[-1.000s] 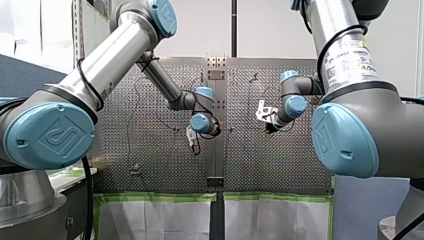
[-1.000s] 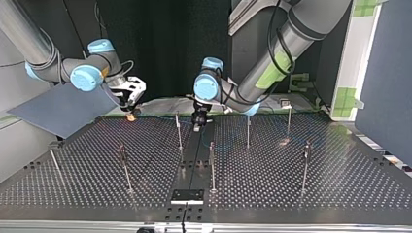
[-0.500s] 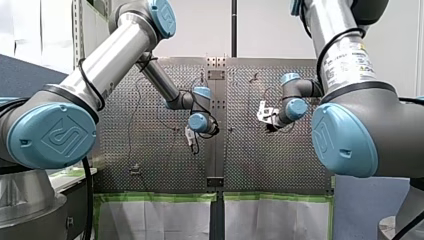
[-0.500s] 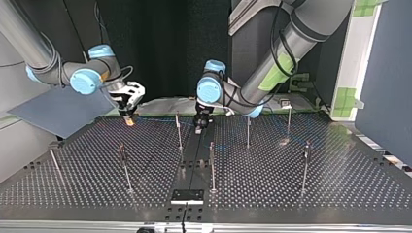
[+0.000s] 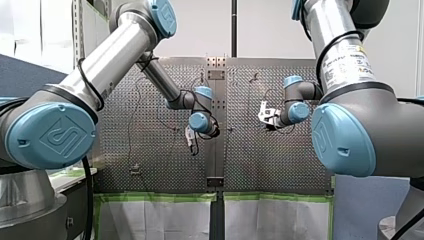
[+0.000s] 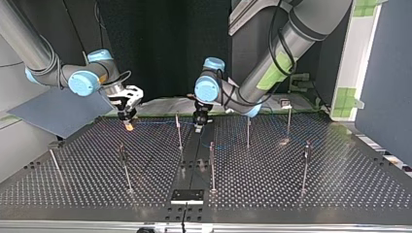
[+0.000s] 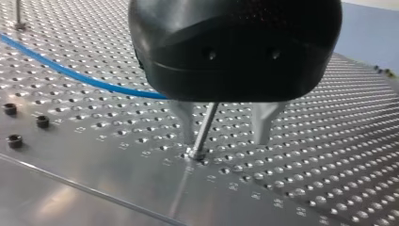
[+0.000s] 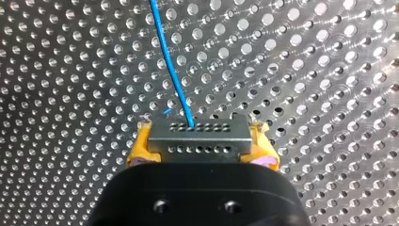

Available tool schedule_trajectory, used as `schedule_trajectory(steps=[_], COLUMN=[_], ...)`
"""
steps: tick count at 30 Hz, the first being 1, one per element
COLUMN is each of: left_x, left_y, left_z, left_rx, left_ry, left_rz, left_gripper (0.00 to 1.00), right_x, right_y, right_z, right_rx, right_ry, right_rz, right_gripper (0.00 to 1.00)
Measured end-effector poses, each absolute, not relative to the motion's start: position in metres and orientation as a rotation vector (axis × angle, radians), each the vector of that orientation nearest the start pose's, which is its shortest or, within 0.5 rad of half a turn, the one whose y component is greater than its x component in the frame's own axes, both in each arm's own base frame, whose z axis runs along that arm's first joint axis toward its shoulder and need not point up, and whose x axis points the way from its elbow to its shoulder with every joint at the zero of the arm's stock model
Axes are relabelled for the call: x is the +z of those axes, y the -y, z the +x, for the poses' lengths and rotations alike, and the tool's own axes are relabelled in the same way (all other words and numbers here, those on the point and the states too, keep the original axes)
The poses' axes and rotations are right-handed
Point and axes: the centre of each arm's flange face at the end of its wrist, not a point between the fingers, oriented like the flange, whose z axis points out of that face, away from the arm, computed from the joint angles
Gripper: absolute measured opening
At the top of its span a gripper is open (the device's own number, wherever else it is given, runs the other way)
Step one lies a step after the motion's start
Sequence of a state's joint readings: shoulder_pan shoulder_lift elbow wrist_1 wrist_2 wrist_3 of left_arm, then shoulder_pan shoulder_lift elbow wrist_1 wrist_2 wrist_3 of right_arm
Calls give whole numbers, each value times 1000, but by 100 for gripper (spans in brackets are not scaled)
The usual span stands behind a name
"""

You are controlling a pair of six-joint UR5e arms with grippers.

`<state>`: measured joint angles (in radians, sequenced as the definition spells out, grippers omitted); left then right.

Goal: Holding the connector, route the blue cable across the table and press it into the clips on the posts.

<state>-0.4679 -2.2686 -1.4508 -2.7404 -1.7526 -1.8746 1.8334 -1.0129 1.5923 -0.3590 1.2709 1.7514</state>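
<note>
My right gripper (image 8: 201, 145): yellow pads (image 8: 139, 149) clamped on the ends of the grey connector (image 8: 199, 134), its two rows of holes facing the wrist camera. The blue cable (image 8: 171, 70) exits the upper row and runs ahead over the perforated table (image 8: 329, 70). My left gripper (image 7: 225, 129): metal fingers (image 7: 186, 120) spread, holding nothing, a thin post (image 7: 205, 123) standing beyond them. The left wrist view shows cable lying on the table behind that gripper. The top view shows a faint blue line running between the two grippers.

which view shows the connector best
The right wrist view: the grey rectangular connector fills the middle, clamped between my right claw's yellow pads. The top view shows only a speck; front and left wrist views show none.
</note>
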Motion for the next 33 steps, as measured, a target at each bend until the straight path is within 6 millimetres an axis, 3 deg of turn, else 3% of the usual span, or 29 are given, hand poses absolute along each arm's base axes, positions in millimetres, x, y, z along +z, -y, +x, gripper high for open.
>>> schedule_trajectory(steps=[4,13,25,33], left_x=[161,199,200,202], left_y=[410,419,462,497], left_z=[549,524,463,429], left_rx=[-366,-319,-271,-330], left_ry=[-1786,-1810,-1883,-1849], left_rz=[24,64,141,157], left_gripper=[100,100,100,100], right_x=[192,193,194,197], right_y=[563,566,564,561], right_z=[316,311,312,315], right_rx=[-2174,-2177,-2170,-2157], right_ry=[-1691,-1704,-1691,-1648], right_rz=[-2340,-2337,-2340,-2339], right_gripper=[0,0,0,0])
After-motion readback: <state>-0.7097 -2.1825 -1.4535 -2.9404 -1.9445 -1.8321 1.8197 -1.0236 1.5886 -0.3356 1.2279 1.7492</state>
